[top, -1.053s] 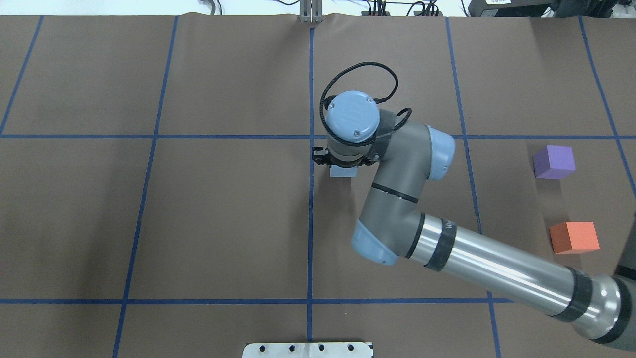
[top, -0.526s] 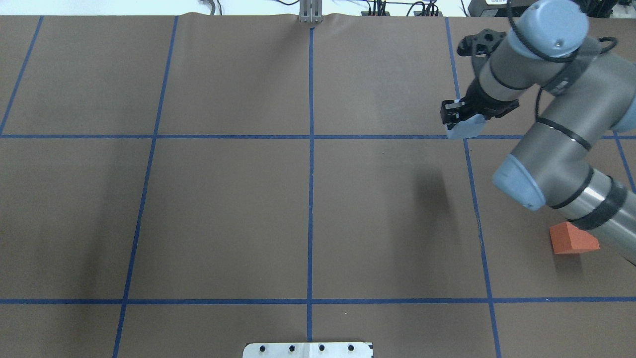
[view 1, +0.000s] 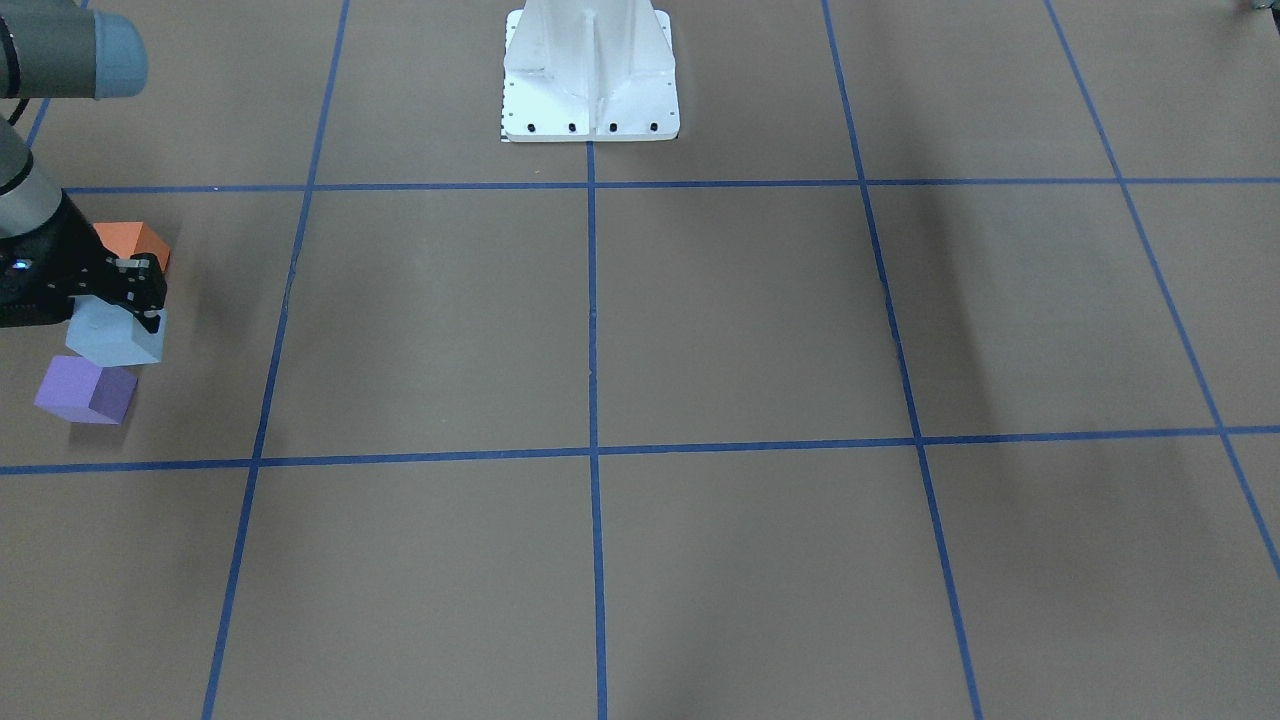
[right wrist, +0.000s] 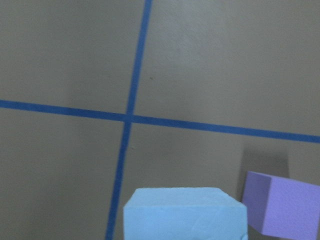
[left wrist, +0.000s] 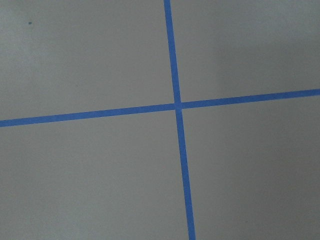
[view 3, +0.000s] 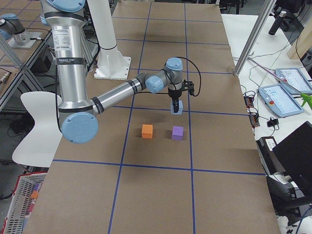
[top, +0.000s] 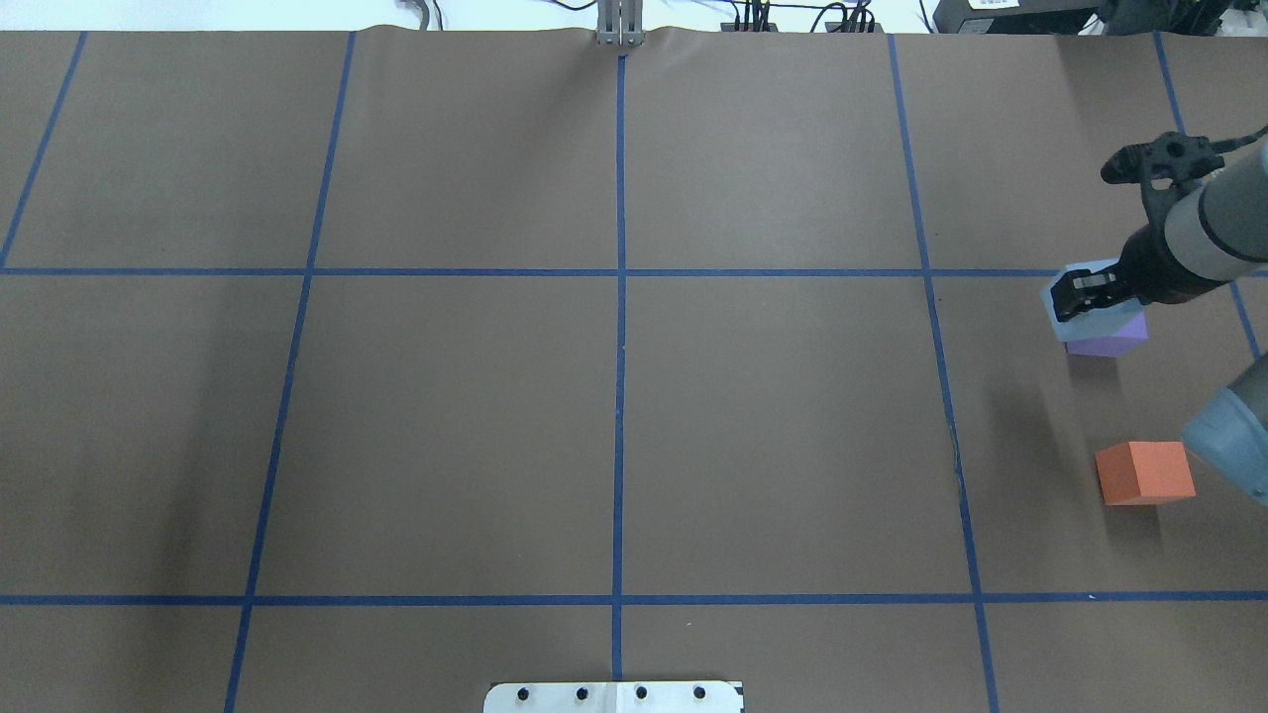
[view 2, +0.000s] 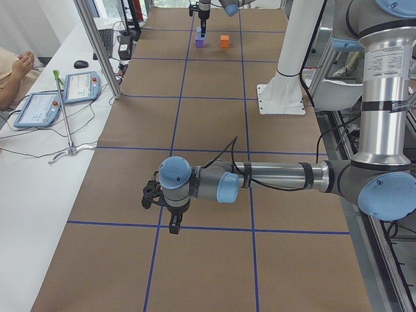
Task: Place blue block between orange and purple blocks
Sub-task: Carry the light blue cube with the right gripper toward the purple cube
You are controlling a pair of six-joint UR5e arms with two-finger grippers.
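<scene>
Since half a second ago the right tool (top: 1086,297) has swung out toward the desk's (top: 446,416) right edge, away from the tape crossing it hung near, and carries the blue block (top: 1090,323) with it. Its two black fingers are clamped on the block's sides, with the block hanging from them off the desk.

From the overhead camera I see the blue block overlapping the top of the purple block (top: 1115,343). The orange block (top: 1144,473) sits well apart, nearer the robot, in the same spot as before. From the camera facing the robot, the blue block (view 1: 112,336) falls between the orange block (view 1: 135,243) and the purple block (view 1: 86,391), under the tool (view 1: 122,300).

From the robot's right end, the raised blue block (view 3: 176,108) shows beyond the purple block (view 3: 177,132), while the orange block (view 3: 147,131) lies beside the purple one with a gap between them. On the right wrist camera the blue block (right wrist: 185,212) fills the bottom edge, with the purple block (right wrist: 282,205) just to its right.

My left tool (view 2: 174,222) hovers over a tape line (left wrist: 175,106), far from the blocks. I cannot tell whether it is open or closed.
</scene>
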